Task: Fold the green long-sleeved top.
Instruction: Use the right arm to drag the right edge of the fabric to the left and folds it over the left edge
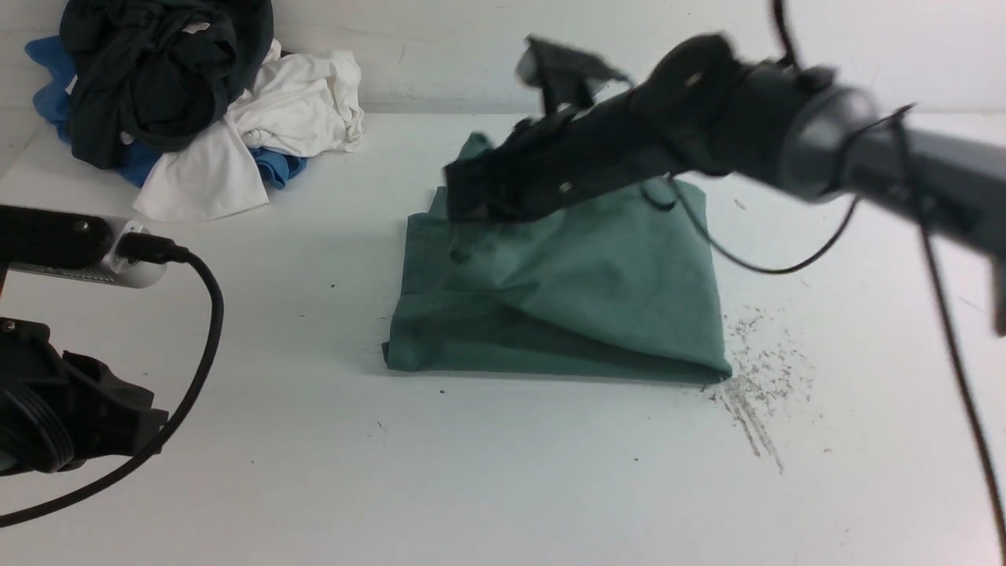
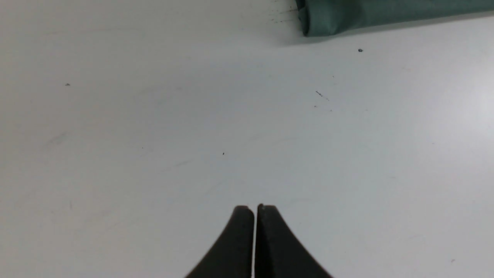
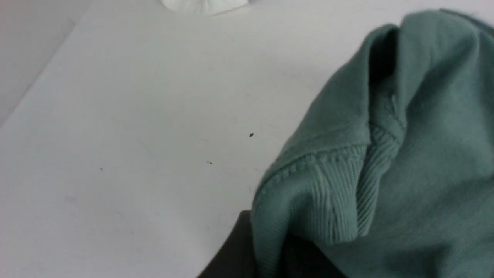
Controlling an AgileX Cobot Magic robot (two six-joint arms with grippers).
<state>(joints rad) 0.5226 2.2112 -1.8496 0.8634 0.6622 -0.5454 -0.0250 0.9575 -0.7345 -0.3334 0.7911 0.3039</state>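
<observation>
The green long-sleeved top (image 1: 581, 306) lies partly folded in a rough rectangle at the middle of the white table. My right gripper (image 1: 471, 206) reaches across it from the right and is shut on its ribbed edge, holding a flap lifted over the left part. In the right wrist view the ribbed green cloth (image 3: 328, 193) hangs out between the dark fingers (image 3: 235, 251). My left gripper (image 2: 254, 210) is shut and empty over bare table near the front left; a folded corner of the top (image 2: 347, 17) shows far ahead of it. The logo and label are hidden.
A pile of black (image 1: 157, 71), white (image 1: 259, 126) and blue (image 1: 47, 79) garments sits at the back left by the wall. Dark scuff marks (image 1: 754, 393) lie right of the top. The left arm's cable (image 1: 196, 330) loops at the front left.
</observation>
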